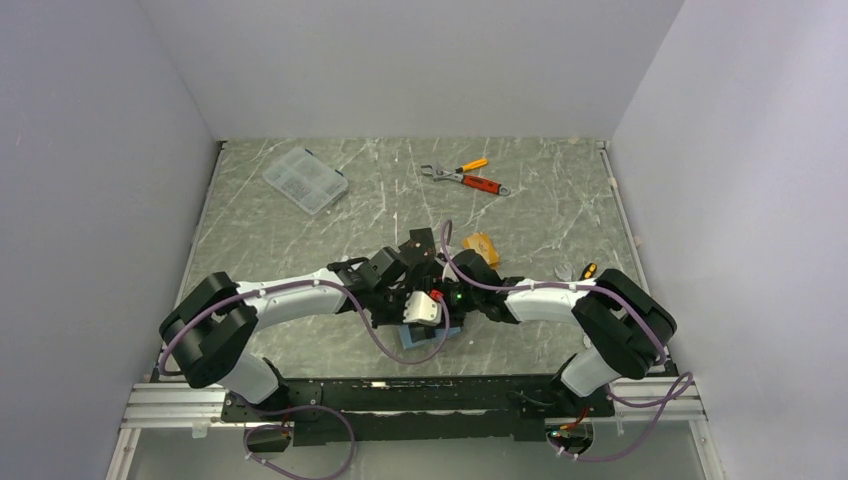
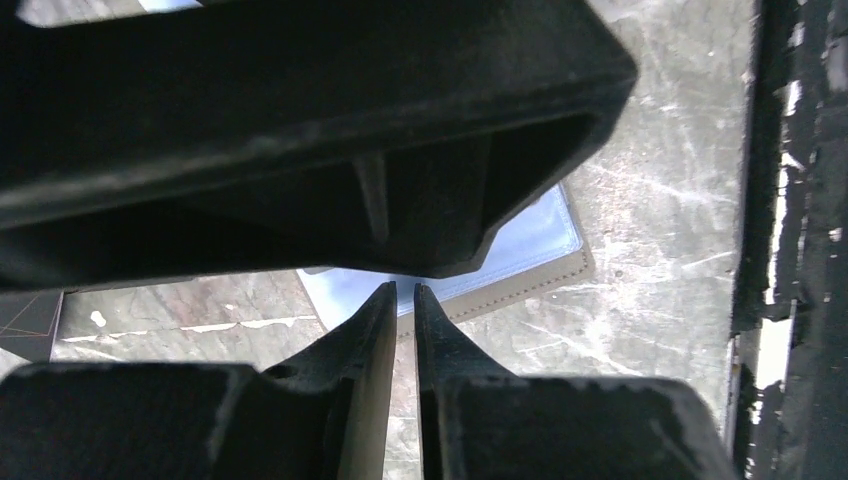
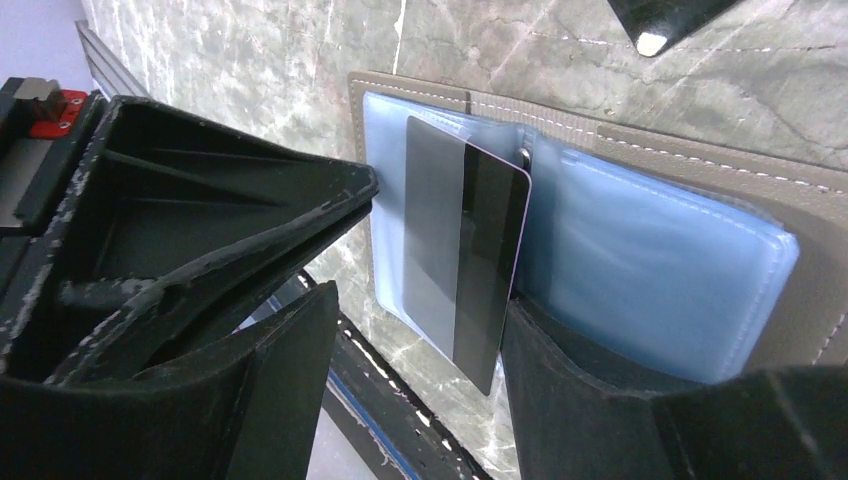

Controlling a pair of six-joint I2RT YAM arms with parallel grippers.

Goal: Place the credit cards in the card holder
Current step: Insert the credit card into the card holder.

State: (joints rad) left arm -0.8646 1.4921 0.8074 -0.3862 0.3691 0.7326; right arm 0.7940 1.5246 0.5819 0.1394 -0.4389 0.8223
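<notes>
— Blue plastic lining, taupe wallet [image 3: 720, 165], lying open just ahead of the right gripper [image 3: 440, 250]. Its fingers are spread either side of a dark card [image 3: 465, 260] that sits half in a slot.
— The left gripper [image 2: 402, 300]?
— Nearly closed, nothing seen in the slit. I'd push the card straight along the slot, wallet pinned flat. The neighbouring pocket shows no card.

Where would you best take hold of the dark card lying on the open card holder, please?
Probably by its two long edges, from straight above: the dark card lies flat on the blue lining of the card holder, so its faces cannot be pinched, and the open right gripper stands astride it.
</notes>
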